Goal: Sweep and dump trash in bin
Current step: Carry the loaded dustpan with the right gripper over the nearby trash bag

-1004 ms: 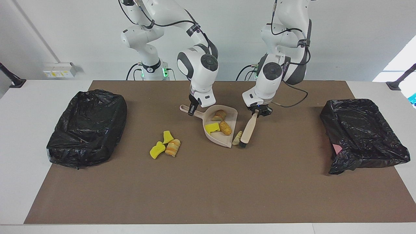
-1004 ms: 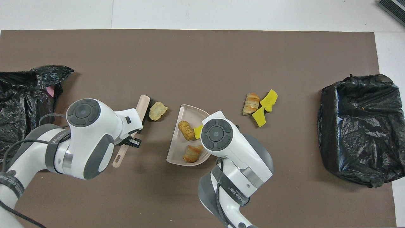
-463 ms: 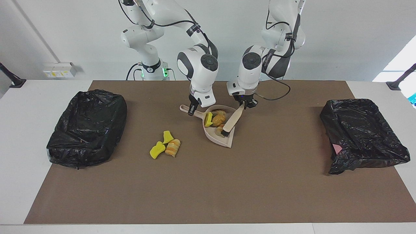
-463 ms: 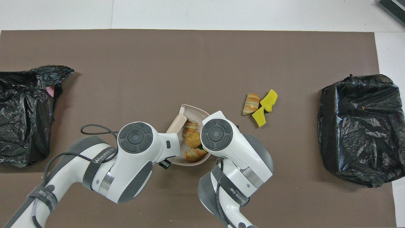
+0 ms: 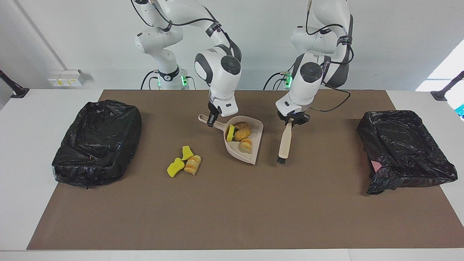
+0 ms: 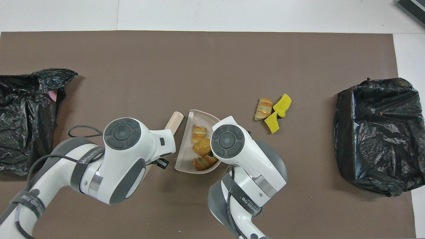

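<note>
My right gripper (image 5: 211, 119) is shut on the handle of a beige dustpan (image 5: 256, 138). The pan holds trash: a yellow sponge piece (image 5: 229, 132) and three bread-like lumps (image 5: 242, 132), also seen in the overhead view (image 6: 199, 130). My left gripper (image 5: 291, 121) is shut on the wooden handle of a brush (image 5: 284, 142). Its dark bristles (image 5: 281, 159) hang at the mat beside the pan, toward the left arm's end. Two yellow sponge pieces (image 5: 186, 152) and a bread roll (image 5: 193, 165) lie on the mat beside the pan, toward the right arm's end.
A black-bag-lined bin (image 5: 96, 143) stands at the right arm's end of the brown mat and another (image 5: 402, 150) at the left arm's end. In the overhead view both arms cover their grippers; the dustpan (image 6: 184, 156) shows between them.
My left gripper swept the brush across the pan, pushing the pale lump in, then drew it back out toward the left arm's end. The trash now sits bunched near the pan's handle end.
</note>
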